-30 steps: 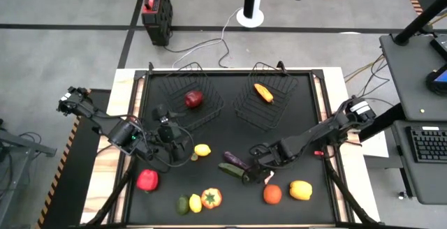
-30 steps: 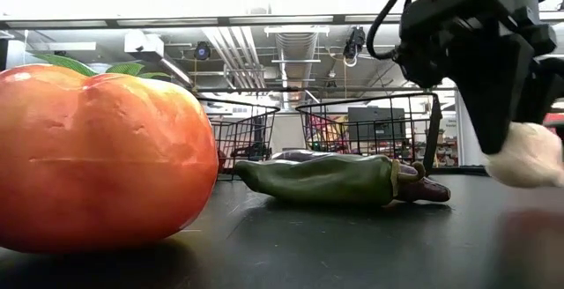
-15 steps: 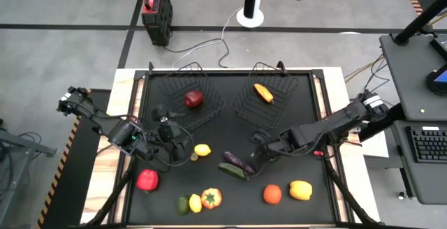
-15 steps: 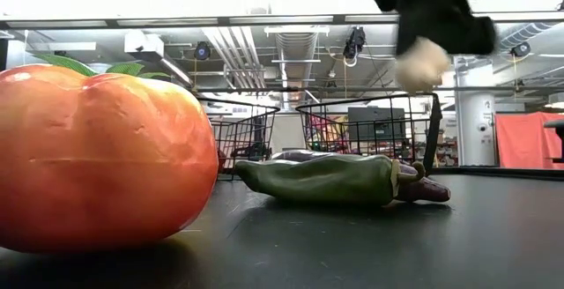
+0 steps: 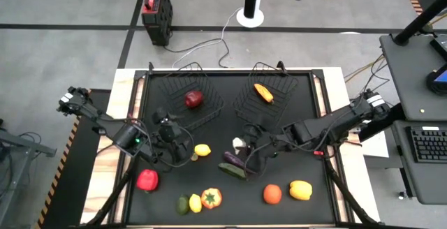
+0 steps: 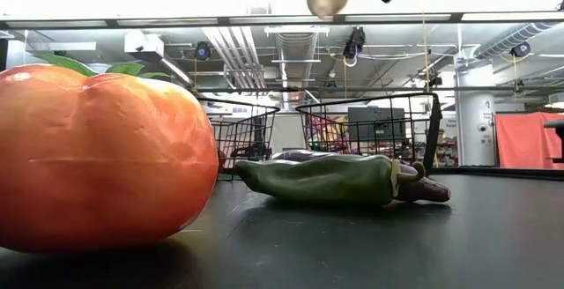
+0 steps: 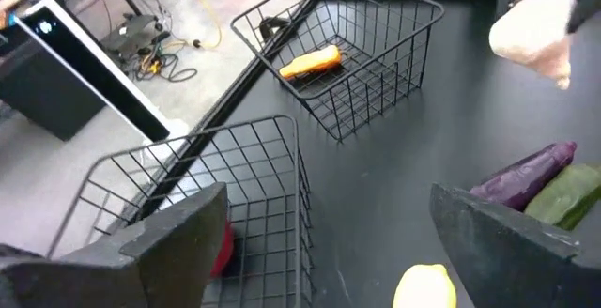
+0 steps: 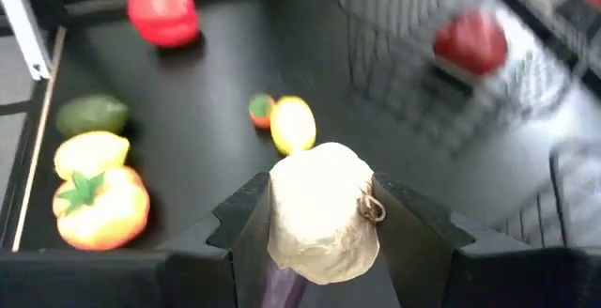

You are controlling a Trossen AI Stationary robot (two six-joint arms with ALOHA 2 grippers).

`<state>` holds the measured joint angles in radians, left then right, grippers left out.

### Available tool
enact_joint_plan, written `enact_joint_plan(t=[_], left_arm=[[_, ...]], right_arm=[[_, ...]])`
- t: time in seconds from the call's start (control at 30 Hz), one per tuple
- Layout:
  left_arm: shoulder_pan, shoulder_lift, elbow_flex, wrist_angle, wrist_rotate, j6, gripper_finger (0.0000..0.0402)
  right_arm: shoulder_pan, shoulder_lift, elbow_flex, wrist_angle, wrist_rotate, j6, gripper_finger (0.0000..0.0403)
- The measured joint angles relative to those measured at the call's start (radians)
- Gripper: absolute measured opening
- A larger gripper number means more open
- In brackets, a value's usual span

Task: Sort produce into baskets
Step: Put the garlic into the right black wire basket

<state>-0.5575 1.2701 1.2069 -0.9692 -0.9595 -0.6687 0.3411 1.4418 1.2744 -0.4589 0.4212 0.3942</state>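
The right claw has lifted the garlic, clenched on it; left claw released.

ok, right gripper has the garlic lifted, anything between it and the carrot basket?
Nothing visible. The right gripper holds the garlic in the air above the eggplant; the mat up to the basket with the carrot is bare.

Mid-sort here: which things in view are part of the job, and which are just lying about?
Job: garlic held in the right gripper; the two baskets with apple and carrot; lemon, eggplant, cucumber, peppers.
Lying about: red-topped black case, white post base, keyboard.
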Motion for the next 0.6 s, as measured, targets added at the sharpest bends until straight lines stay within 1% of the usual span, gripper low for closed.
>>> enact_joint_plan(t=[0.2,0.37,0.5,0.6], left_arm=[[-0.001,0.0,-0.039,0.063,0.0,-0.044,0.035],[-0.003,0.0,-0.079,0.142,0.0,-0.048,0.035],[-0.008,0.0,-0.09,0.19,0.0,-0.05,0.035],[-0.015,0.0,-0.091,0.221,0.0,-0.049,0.035]], right_arm=[[-0.001,0.0,-0.039,0.227,-0.011,-0.215,0.0166],[-0.002,0.0,-0.105,0.449,-0.076,-0.354,0.0166],[-0.002,0.0,-0.181,0.649,-0.156,-0.443,0.0166],[-0.001,0.0,-0.243,0.8,-0.177,-0.49,0.0166]])
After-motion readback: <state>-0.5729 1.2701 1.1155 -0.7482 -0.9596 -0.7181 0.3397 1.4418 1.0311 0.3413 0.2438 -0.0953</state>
